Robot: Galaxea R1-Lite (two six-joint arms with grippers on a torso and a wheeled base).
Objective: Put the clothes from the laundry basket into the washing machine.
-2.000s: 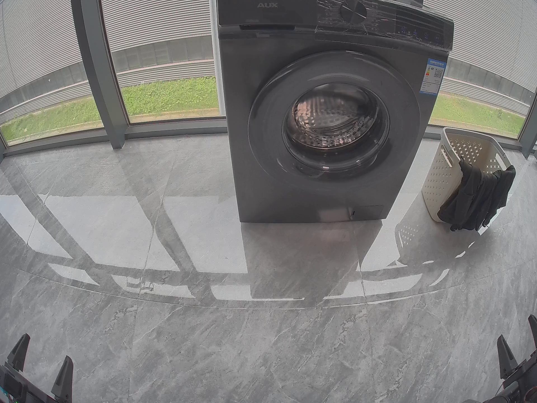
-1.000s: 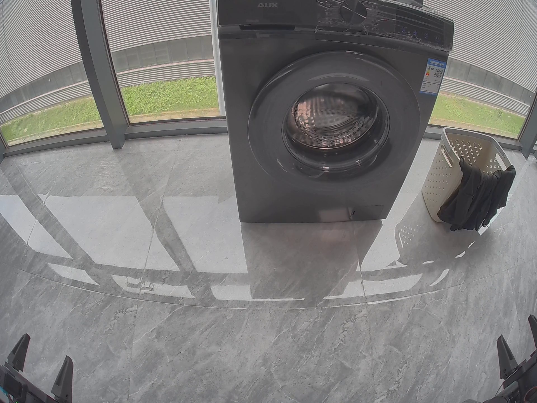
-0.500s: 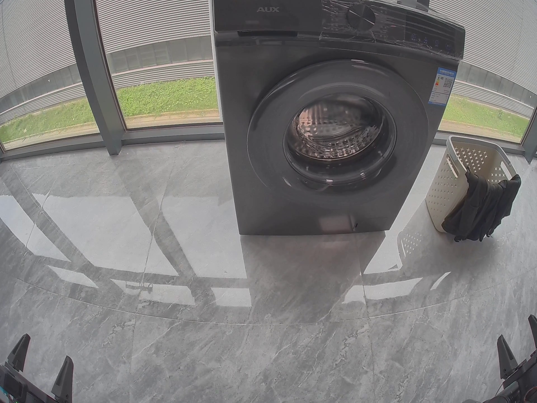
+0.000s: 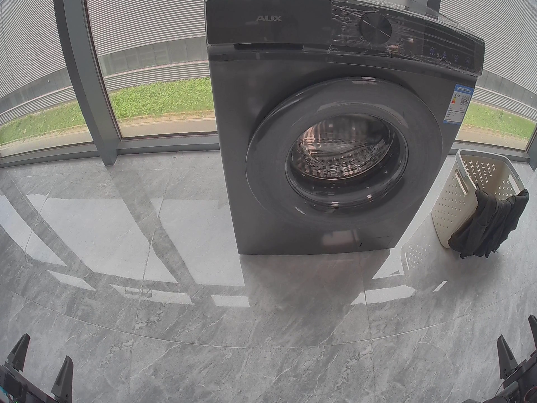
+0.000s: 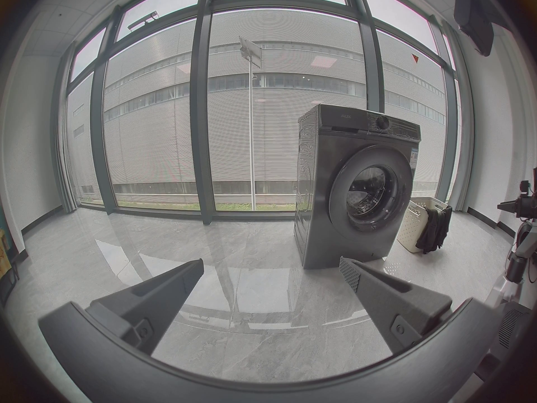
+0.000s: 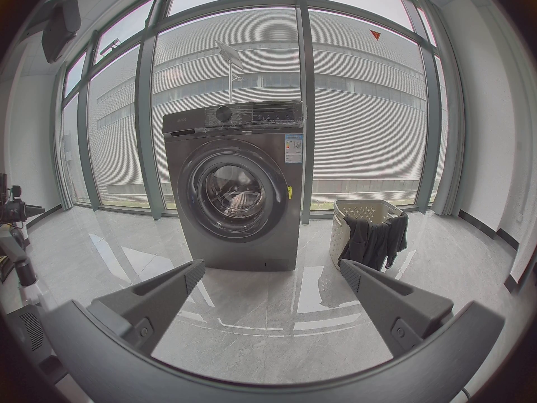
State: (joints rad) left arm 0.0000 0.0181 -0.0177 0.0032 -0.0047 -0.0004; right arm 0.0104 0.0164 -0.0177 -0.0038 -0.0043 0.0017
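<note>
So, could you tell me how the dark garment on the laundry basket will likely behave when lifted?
The dark garment hangs limp over the laundry basket rim, so it will probably be floppy and trail down when lifted. The perforated basket looks light and stands on a glossy floor, so a snagging pull might slide or tip it.

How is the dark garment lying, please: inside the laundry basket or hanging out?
Hanging out: the dark garment is draped over the rim of the laundry basket and hangs down its outer wall.
</note>
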